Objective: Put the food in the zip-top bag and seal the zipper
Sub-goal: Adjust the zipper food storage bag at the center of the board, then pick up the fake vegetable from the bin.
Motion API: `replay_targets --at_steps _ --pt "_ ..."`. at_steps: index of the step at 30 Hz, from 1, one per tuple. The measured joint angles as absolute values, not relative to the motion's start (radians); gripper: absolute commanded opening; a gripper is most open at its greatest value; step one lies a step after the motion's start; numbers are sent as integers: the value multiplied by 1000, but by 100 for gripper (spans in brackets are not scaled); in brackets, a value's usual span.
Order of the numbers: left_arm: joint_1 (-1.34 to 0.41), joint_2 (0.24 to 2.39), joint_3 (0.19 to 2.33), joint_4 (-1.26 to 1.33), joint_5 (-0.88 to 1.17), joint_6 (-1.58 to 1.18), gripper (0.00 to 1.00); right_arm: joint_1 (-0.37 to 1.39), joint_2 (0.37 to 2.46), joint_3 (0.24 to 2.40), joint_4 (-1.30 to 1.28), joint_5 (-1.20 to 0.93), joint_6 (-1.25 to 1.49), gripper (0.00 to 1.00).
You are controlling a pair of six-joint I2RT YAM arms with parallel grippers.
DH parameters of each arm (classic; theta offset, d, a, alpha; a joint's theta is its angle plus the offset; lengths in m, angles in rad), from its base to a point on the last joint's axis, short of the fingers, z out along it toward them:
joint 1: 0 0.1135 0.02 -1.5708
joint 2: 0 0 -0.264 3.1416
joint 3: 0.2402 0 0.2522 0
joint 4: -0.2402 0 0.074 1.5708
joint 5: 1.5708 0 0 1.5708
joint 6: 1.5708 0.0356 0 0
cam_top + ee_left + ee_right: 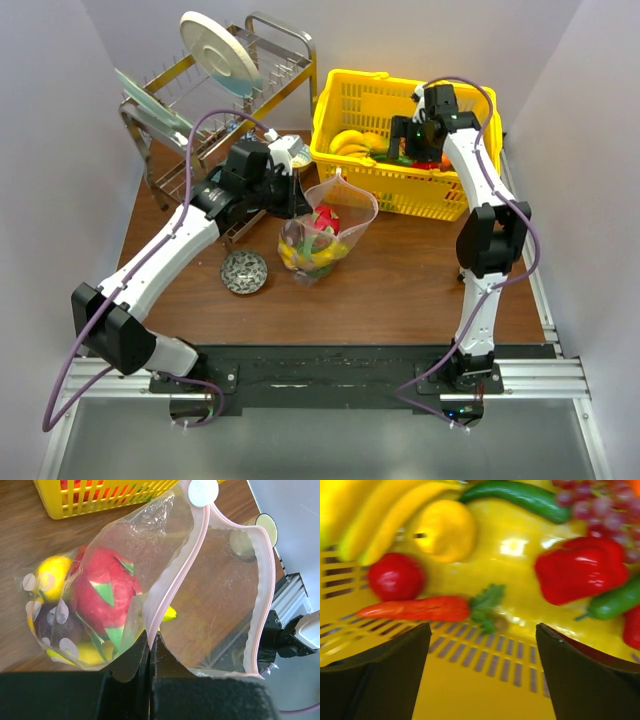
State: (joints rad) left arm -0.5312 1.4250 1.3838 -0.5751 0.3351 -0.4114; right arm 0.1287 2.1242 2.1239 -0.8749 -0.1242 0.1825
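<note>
Zip-top bag [325, 232]: sits on the brown table [400, 295], near the front wall of the yellow basket [400, 198], mouth gaping. Zipper [186, 567]: pink strip, its two sides well apart, unsealed.

Food in the bag: a red piece with green flaps [105, 592], a yellow piece [50, 575] and a dark purple piece [62, 625], all bunched at the closed end.

Left gripper [293, 197]: fingers pressed together, clamped on the bag's edge at the zipper strip, holding that side of the mouth up.

Right gripper [482, 630]: down inside the basket, jaws wide apart with nothing between them, hanging just over a carrot [417, 609]. Around the carrot on the basket floor: bananas [370, 515], a round yellow fruit [447, 530], a red tomato [395, 576], a red pepper [580, 572], a cucumber [520, 497] and grapes [600, 505]. The right wrist view is slightly blurred.

Elsewhere: a dish rack [190, 130] with a plate [218, 50] at the back left; a small round patterned bowl [243, 272] lies on the table, left of the bag
</note>
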Motion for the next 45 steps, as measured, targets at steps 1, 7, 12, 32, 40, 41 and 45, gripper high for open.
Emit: replay_targets --at_steps 1,7,12,32,40,41,45 --pt "-531 1425 1384 -577 334 -408 0 128 2124 2112 -874 -83 183 99" --pt "-531 1426 1390 -590 332 -400 0 117 2124 2055 -873 146 171 99" --pt "-531 1429 1399 -593 332 -401 0 104 2133 2054 -873 239 155 99" --pt "-530 1447 1419 -602 332 -401 0 80 2379 2083 -817 91 171 46" --pt "-530 1447 1420 -609 332 -401 0 83 2323 2033 -808 59 170 13" --pt "-530 1447 1420 -609 332 -401 0 84 2305 2023 -804 57 168 12" --pt "-530 1447 1420 -609 332 -401 0 84 2214 1996 -791 55 166 52"
